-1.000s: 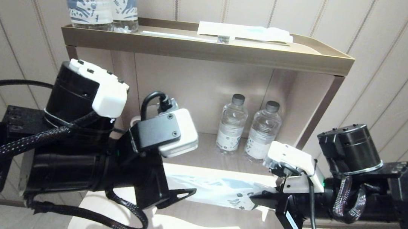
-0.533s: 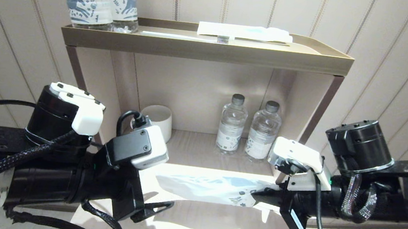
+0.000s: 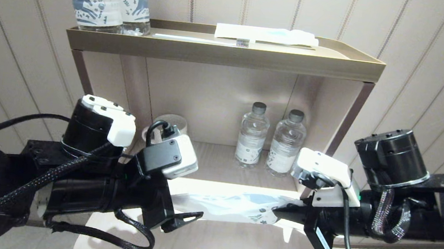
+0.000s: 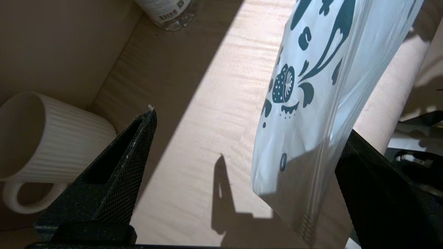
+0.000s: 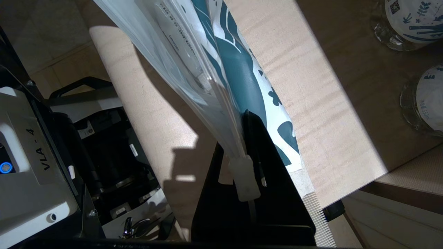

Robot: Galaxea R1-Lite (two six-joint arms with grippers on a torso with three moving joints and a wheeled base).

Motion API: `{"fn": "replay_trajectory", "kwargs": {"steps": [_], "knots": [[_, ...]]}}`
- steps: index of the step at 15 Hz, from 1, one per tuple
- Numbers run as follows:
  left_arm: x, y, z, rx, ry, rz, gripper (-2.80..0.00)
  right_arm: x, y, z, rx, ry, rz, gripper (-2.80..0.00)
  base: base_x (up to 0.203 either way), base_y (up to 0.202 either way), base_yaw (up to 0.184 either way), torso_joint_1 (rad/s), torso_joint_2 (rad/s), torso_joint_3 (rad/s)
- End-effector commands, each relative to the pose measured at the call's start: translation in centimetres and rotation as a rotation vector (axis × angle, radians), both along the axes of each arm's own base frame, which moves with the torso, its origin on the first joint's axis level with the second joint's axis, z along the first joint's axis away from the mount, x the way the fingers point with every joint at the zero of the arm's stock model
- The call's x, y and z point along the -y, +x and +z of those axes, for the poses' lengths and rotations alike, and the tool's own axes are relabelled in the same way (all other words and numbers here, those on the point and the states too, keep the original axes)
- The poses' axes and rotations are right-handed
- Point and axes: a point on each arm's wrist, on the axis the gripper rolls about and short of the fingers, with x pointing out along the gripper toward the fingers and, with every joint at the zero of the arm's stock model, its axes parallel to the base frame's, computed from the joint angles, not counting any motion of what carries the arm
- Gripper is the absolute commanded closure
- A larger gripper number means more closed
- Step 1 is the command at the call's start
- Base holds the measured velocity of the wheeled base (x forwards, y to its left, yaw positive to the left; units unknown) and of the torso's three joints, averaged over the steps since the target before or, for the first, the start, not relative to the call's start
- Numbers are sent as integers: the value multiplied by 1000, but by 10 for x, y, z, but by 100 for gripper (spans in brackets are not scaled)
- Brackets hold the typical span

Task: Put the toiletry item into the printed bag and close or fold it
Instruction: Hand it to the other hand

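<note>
Right end effector (image 3: 278,213) pinches the printed bag (image 3: 230,205) at its zip slider end, holding it stretched level above the shelf (image 3: 221,165); left end effector (image 3: 189,216) stands spread around the opposite end, apparently positioned to grip for closing.
</note>
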Motion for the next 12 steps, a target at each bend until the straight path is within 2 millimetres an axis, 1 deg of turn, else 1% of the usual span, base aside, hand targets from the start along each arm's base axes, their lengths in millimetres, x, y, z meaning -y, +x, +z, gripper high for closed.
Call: {"fn": "replay_trajectory", "kwargs": {"steps": [1, 4, 12], "knots": [[3, 3, -8, -17, 19, -2, -280, -1, 1, -1, -2, -2, 4, 0, 0, 0, 0, 0, 0, 0], [2, 2, -10, -23, 28, 0, -280, -2, 3, -1, -1, -1, 4, 0, 0, 0, 0, 0, 0, 0], [4, 4, -9, -18, 24, -4, -280, -2, 3, 0, 0, 2, 5, 0, 0, 0, 0, 0, 0, 0]]}}
